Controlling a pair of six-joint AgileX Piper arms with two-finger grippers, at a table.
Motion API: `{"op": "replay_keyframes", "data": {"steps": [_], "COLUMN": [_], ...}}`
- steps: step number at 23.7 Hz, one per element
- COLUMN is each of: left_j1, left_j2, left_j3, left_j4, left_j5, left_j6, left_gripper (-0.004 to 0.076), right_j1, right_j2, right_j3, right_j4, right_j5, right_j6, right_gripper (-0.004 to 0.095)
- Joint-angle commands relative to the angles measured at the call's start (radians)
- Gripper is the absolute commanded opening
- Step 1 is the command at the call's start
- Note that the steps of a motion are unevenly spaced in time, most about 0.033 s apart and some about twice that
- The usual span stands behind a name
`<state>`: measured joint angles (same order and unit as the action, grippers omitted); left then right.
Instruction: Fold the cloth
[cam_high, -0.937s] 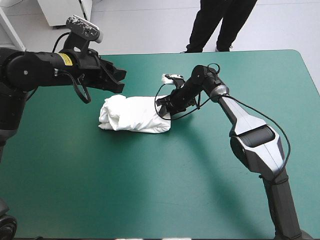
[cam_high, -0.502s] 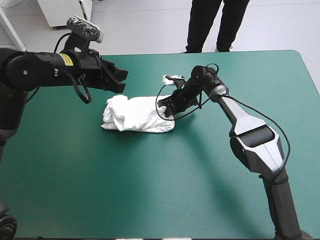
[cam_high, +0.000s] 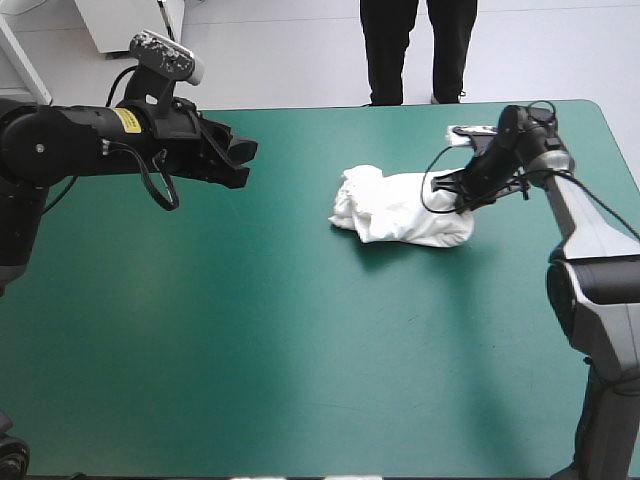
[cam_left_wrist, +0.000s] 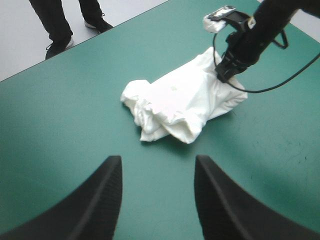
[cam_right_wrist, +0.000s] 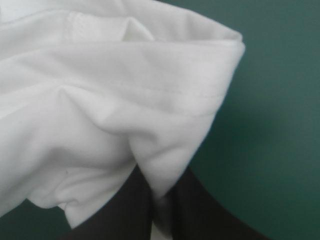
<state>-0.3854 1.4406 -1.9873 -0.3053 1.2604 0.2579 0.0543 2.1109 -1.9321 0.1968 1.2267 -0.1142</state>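
Observation:
The white T-shirt (cam_high: 400, 208) lies as a crumpled bundle on the teal-green table, right of centre toward the far edge. My right gripper (cam_high: 464, 198) is shut on the T-shirt at its right end; in the right wrist view the black fingers (cam_right_wrist: 131, 210) pinch a fold of the T-shirt (cam_right_wrist: 100, 100). The left wrist view shows the T-shirt (cam_left_wrist: 180, 100) ahead, with the right gripper (cam_left_wrist: 225, 70) at its far end. My left gripper (cam_high: 240, 160) hovers open over the far left of the table, well away from the T-shirt, with nothing between its fingers (cam_left_wrist: 90, 205).
The teal-green table (cam_high: 300, 350) spreads bare across the front and left. Its right edge runs close beside the right arm (cam_high: 590, 240).
My right gripper has shut on the T-shirt's end and dragged the bundle from the table's middle toward the right. The left gripper has stayed where it was.

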Motion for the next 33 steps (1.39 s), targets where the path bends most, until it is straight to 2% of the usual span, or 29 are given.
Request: {"op": "replay_keyframes", "data": {"steps": [1, 13, 18, 21, 24, 27, 33], "left_j1": [0.0, 0.0, 0.0, 0.0, 0.0, 0.0, 0.0], "left_j2": [-0.04, -0.042, -0.044, -0.049, -0.063, -0.069, -0.083], "left_j3": [-0.021, -0.021, -0.021, -0.021, -0.021, -0.021, -0.021], "left_j4": [-0.026, -0.07, -0.07, -0.072, -0.07, -0.07, -0.07], "left_j5": [0.028, 0.028, 0.028, 0.028, 0.028, 0.028, 0.028], "left_j6": [-0.007, 0.006, 0.014, 0.014, 0.014, 0.014, 0.014], "left_gripper": [0.0337, 0.0337, 0.0337, 0.0337, 0.0337, 0.0337, 0.0337], "right_j1": [-0.105, -0.453, -0.486, -0.49, -0.525, -0.547, -0.56], "right_j2": [-0.137, -0.296, -0.307, -0.305, -0.305, -0.307, -0.323], "right_j3": [0.075, 0.267, 0.295, 0.295, 0.295, 0.295, 0.295], "right_j4": [-0.033, -0.06, -0.065, -0.111, -0.025, 0.083, 0.08], "right_j5": [0.023, 0.021, 0.01, 0.017, 0.022, 0.022, 0.022], "right_j6": [-0.004, -0.007, -0.024, -0.016, -0.025, -0.075, -0.069], "right_gripper": [-0.0011, -0.001, -0.001, -0.0011, -0.0004, 0.0107, 0.0382]}}
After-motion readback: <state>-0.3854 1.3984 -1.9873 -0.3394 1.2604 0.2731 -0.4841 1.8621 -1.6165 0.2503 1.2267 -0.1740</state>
